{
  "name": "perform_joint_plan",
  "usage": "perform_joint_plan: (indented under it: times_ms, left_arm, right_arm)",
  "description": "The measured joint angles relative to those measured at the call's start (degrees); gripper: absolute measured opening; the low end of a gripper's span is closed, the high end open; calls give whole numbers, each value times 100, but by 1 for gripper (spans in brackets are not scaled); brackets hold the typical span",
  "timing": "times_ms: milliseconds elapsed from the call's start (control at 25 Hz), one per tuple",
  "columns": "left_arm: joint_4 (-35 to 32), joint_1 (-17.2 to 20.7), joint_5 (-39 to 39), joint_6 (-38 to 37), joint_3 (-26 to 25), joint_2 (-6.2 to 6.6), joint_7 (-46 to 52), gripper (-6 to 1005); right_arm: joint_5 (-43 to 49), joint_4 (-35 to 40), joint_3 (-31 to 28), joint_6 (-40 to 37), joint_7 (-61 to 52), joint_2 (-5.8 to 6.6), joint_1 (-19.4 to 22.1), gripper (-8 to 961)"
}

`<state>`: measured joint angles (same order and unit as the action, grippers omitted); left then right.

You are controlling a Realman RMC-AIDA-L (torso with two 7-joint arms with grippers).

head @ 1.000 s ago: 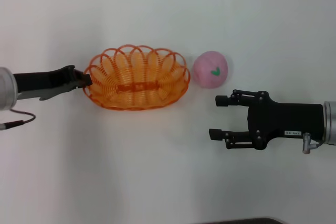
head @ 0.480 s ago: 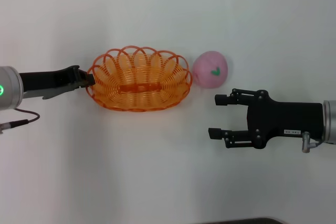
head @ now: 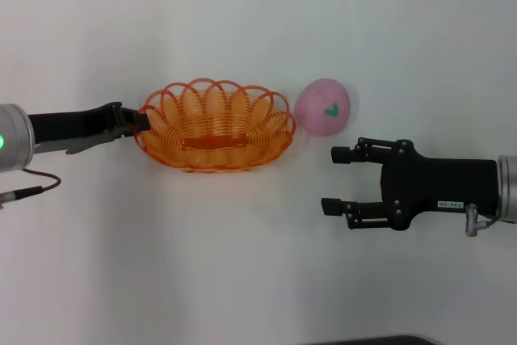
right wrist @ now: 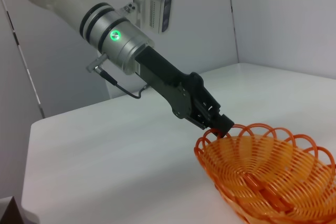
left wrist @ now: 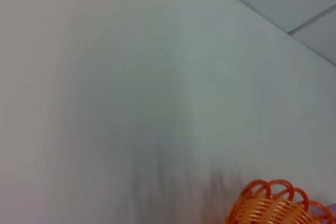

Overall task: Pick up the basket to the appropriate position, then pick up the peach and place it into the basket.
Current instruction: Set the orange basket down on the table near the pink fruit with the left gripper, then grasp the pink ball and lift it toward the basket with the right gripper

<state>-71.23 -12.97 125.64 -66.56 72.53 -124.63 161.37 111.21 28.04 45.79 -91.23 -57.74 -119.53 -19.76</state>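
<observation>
Nearest is the right hand (head: 339, 179), fingers spread wide, holding nothing, parked over the white worktop (head: 242, 264). Farther back: one orange basket (head: 215, 124), one pink peach (head: 323, 107) just beside it. The left hand (head: 139, 121) is clamped on the basket's rim. The basket now looks tipped, near side lifted.

Basket tilt: the basket (head: 215, 125) has tipped since a second ago; its rim on the left gripper's side is no higher, its inside less open to the head view
Basket place: it has shifted slightly toward the peach (head: 323, 107)
Left gripper: the left gripper (head: 139, 121), clamped on that rim, has moved peachward with it
</observation>
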Motion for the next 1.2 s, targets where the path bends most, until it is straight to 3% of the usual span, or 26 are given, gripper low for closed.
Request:
perform_joint_plan:
  times_ms: [240,440,680,920,1000,1200]
  left_arm:
    - [-3,23,-63,-23,-26,0,-80,146]
    - [23,20,0,-177,-85,0,-306,370]
    - [185,-131,57,-514,-709,59,-776,494]
    - [166,-231,-4,-800,-1410,70,-1334,499]
    - [238,-408,-197,-1182,-1966,76,-2129,499]
    - [296,-559,-470,-1712,-2206,88,-3268,500]
  right_arm:
    - [12,0,0,0,0,0,6,829]
    - [8,-1,0,0,0,0,7,829]
    - [-7,-1,-3,0,-21,12,-28,829]
    - [-11,39,-119,-10,-64,16,-68,828]
    - [-12,63,-174,-23,-69,8,-71,828]
    - [-13,70,-202,-73,-171,6,-110,828]
